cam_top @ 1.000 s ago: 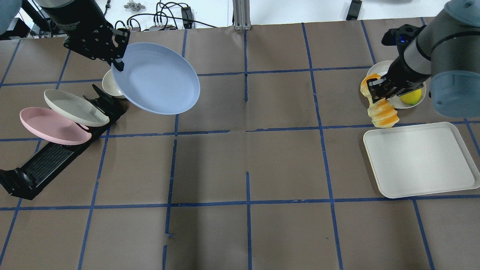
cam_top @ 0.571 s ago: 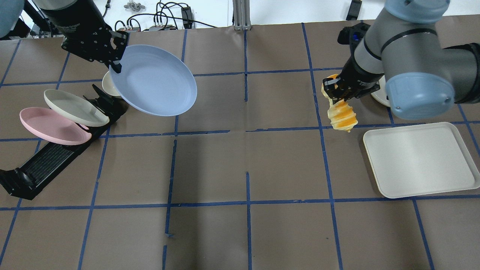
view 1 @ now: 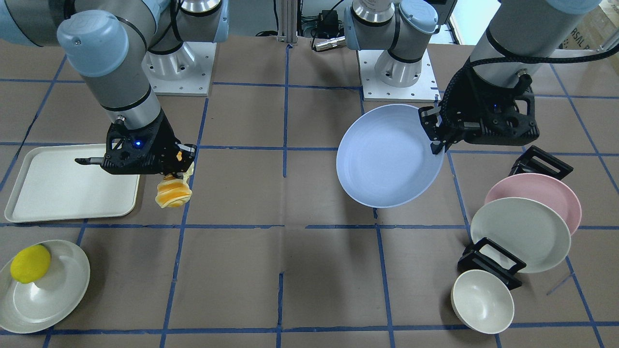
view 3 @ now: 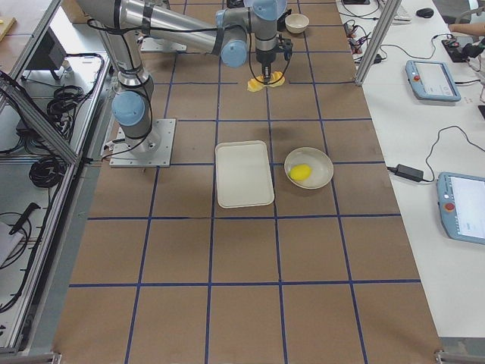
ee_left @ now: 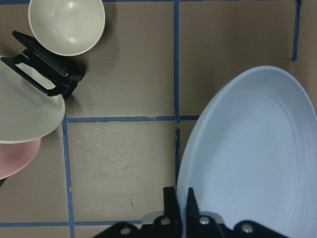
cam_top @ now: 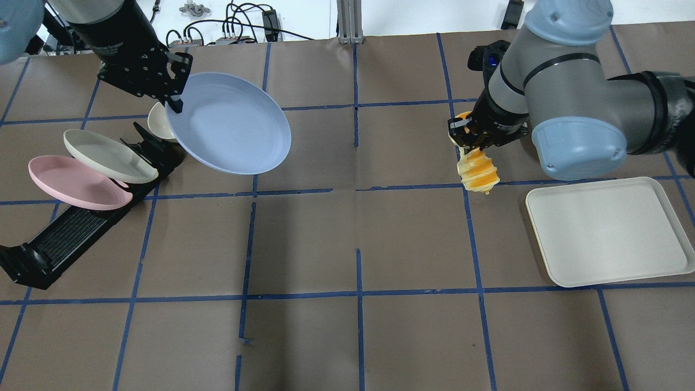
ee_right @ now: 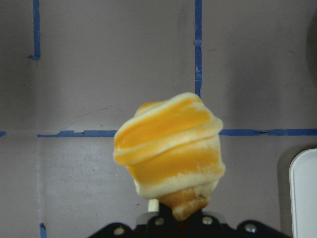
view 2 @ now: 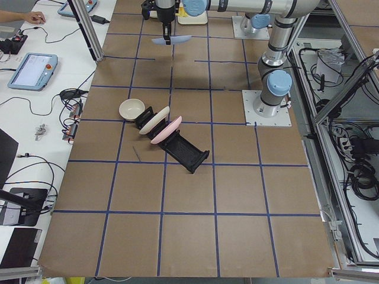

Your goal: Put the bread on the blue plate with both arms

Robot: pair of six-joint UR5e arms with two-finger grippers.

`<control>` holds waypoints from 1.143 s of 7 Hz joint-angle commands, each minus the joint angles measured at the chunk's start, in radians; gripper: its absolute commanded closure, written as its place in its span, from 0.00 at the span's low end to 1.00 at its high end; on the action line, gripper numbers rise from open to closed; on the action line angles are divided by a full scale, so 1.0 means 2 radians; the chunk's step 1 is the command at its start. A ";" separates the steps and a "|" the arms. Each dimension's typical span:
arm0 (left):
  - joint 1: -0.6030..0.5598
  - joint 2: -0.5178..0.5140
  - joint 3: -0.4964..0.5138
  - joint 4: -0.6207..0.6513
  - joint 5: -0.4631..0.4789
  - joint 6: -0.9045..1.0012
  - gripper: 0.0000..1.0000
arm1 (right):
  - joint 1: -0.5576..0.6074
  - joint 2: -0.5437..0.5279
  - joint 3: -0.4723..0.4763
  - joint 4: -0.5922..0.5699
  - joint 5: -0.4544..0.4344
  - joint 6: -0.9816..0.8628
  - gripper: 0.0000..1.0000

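My left pincer (cam_top: pixel 172 100) is closed to a thin slit on the rim of the blue plate (cam_top: pixel 233 125), one black finger on each face of the edge. The plate is round, shallow, matte and pale lavender-blue. It hangs tilted clear of the surface (cam_top: pixel 347 244), and in the overhead view it spreads from my fingers toward 4 o'clock.

Just at 7 o'clock from that pincer a small glossy cream bowl (cam_top: pixel 158 120) sits on the surface. Farther along the same line is the black ribbed dish rack (cam_top: pixel 70 233). A cream-white plate (cam_top: pixel 108 155) and a pink plate (cam_top: pixel 76 182) lean in its slots.

My right pincer (cam_top: pixel 468 142) is clamped on the middle of the bread (cam_top: pixel 478 172). The bread is a lumpy, spiralled roll of pale cream bands with orange-yellow stripes. It dangles downward off the surface, well apart from the blue plate, which lies at 9 o'clock from it.

At 4 o'clock from the bread, near it, a rectangular cream tray (cam_top: pixel 608 231) with rounded corners and a raised lip lies flat. In the front-facing view a round cream plate (view 1: pixel 53 295) carries a dimpled yellow lemon-like ball (view 1: pixel 30 263) near its rim, at 8 o'clock from my right pincer.

The surface is brown paper with a grid of blue tape.
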 commanded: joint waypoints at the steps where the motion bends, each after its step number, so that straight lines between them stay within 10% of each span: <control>1: -0.017 -0.004 -0.023 0.021 -0.028 -0.001 0.97 | 0.000 0.004 0.001 -0.001 -0.001 -0.008 0.86; 5: -0.132 -0.087 -0.113 0.259 -0.039 -0.131 0.97 | -0.007 0.013 0.002 -0.004 -0.002 -0.057 0.86; 7: -0.168 -0.108 -0.115 0.274 -0.039 -0.212 0.97 | -0.007 0.013 0.002 -0.004 -0.002 -0.057 0.86; 8: -0.176 -0.108 -0.120 0.274 -0.038 -0.216 0.64 | -0.007 0.013 0.002 -0.004 -0.002 -0.057 0.86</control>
